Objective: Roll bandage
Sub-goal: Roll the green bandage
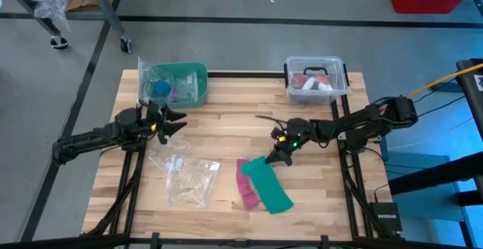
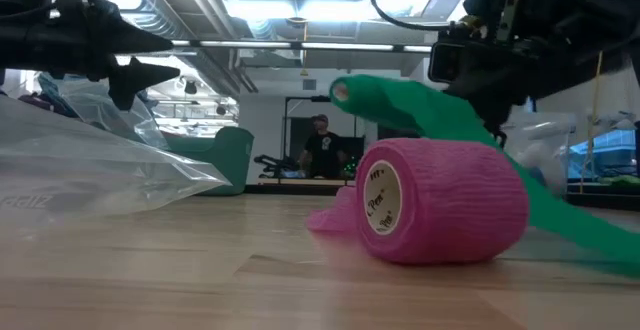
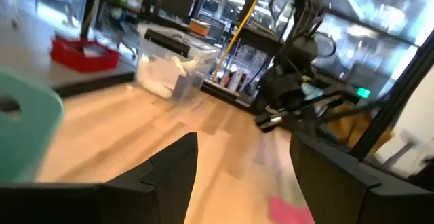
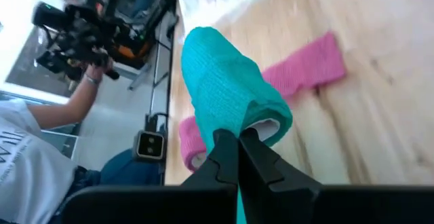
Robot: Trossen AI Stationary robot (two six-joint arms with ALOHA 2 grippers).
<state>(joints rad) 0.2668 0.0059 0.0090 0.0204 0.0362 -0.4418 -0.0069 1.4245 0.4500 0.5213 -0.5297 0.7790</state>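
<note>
Item: bandage [image 1: 269, 185], teal-green cloth strip. Location: toward the bench's [image 1: 226, 136] front right, one end lying flat, touching the pink roll [image 2: 440, 202] and its loose pink tail. The other end is partly wound and lifted off the surface.

Right pincer [image 1: 283, 152]: clenched on the wound end of the bandage, fingers pressed together on the cloth by the roll's core. Arm reaches in from the right edge, stretched low toward mid-bench, wrist tipped down.

Left pincer [image 1: 172, 121]: released, jaws apart, holding nothing. Arm extended from the left edge, hovering near the clear plastic bag [image 1: 185, 175], well apart from the bandage.

Risks, as judged: the grip catches only a little cloth, so the wound turns could slip out or loosen; the trailing strip may drag the pink roll along, since the two touch; uneven tension could wind the layers askew.
</note>
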